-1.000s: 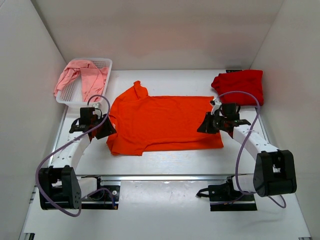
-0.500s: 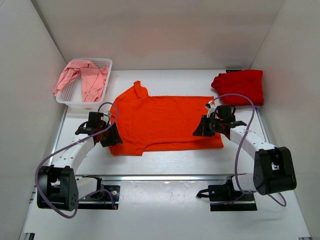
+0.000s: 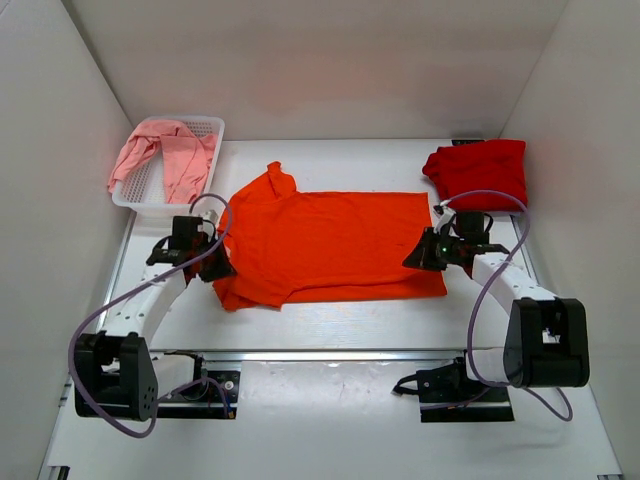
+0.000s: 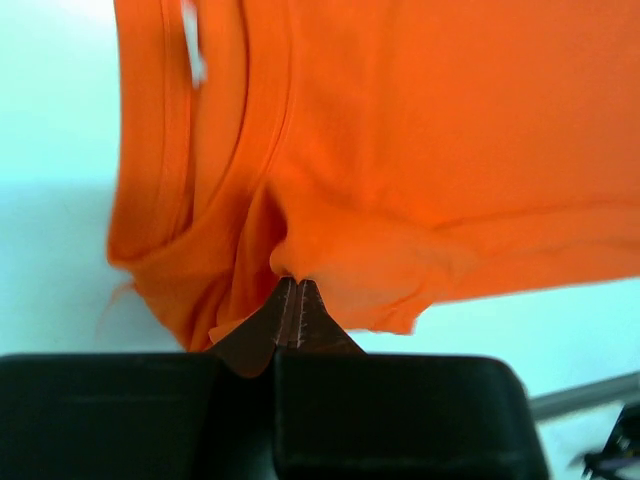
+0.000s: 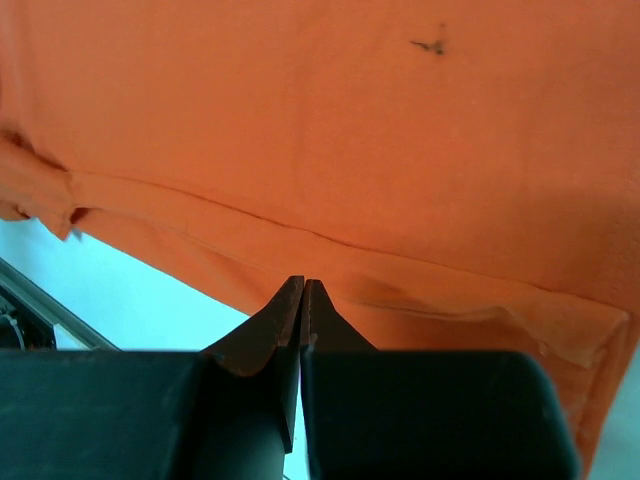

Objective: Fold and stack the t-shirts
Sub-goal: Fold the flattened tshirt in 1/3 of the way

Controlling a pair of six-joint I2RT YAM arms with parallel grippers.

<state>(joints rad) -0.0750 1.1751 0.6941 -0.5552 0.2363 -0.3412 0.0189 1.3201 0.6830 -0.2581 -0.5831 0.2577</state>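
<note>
The bright orange t-shirt (image 3: pixel 330 245) lies spread flat in the middle of the table, collar to the left and hem to the right. My left gripper (image 3: pixel 220 270) is shut on its left edge, and the cloth (image 4: pixel 420 150) bunches at the closed tips (image 4: pixel 293 287). My right gripper (image 3: pixel 416 258) is shut near the front edge on the right side, where the cloth (image 5: pixel 350 130) shows a small pucker beside the tips (image 5: pixel 303 284). The darker red t-shirt (image 3: pixel 480 172) sits folded at the back right. The pale pink t-shirt (image 3: pixel 165 155) lies crumpled in the basket.
The white mesh basket (image 3: pixel 212 126) stands at the back left corner. White walls close in the table on three sides. A metal rail (image 3: pixel 320 353) runs along the near edge between the arm bases.
My left gripper has closed on the shirt's left edge and drawn it slightly left. My right gripper has shifted a little to the right over the shirt, staying shut.
</note>
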